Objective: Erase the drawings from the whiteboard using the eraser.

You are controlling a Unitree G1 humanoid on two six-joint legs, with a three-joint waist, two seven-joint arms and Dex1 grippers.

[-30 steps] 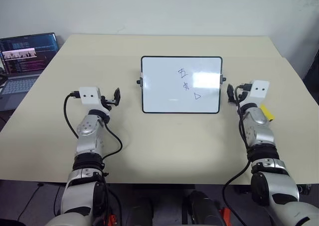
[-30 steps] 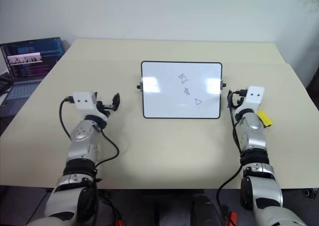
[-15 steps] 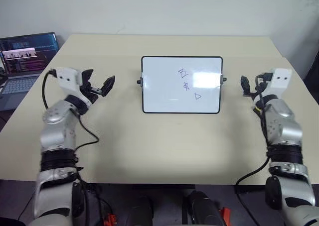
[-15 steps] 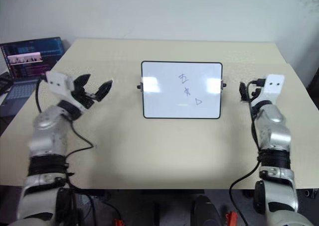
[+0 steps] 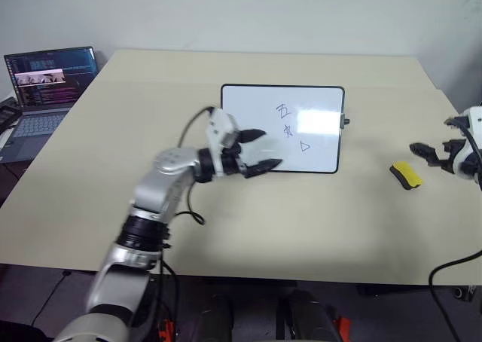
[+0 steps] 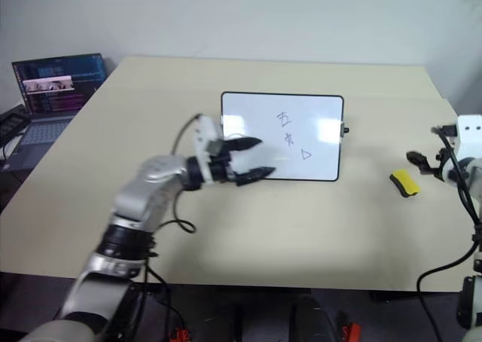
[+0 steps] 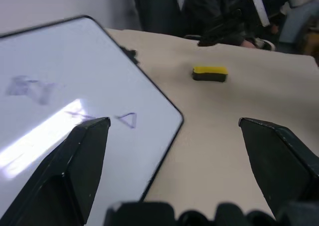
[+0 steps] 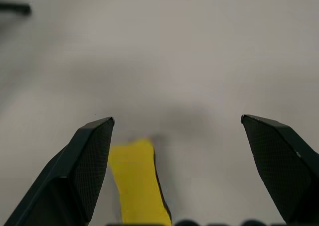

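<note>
Left eye view: whiteboard [image 5: 282, 128] stands mid-table [image 5: 226, 221], black frame, drawings [image 5: 292, 130] in blue on its right half, two scribbles and a small triangle, beside a glare patch. Left gripper [image 5: 260, 150] reaches across from the robot's left, pointing right, fingers spread apart and empty, over the board's lower-left part near its near edge; cannot tell if it touches the surface. Eraser [image 5: 407, 175], yellow with black layer, sits on the table right of the board, well apart from it. Right gripper [image 5: 423, 152] at the right edge, just beyond the eraser, fingers apart, holding nothing. Laptop [image 5: 45, 86] open off the table's far left corner, screen lit.

Left wrist view: both fingers [image 7: 75, 161] wide, board corner with the triangle between them, eraser beyond on bare table.

Right wrist view: fingers [image 8: 92, 156] wide, yellow eraser low between them, nearer one finger, not gripped.
</note>
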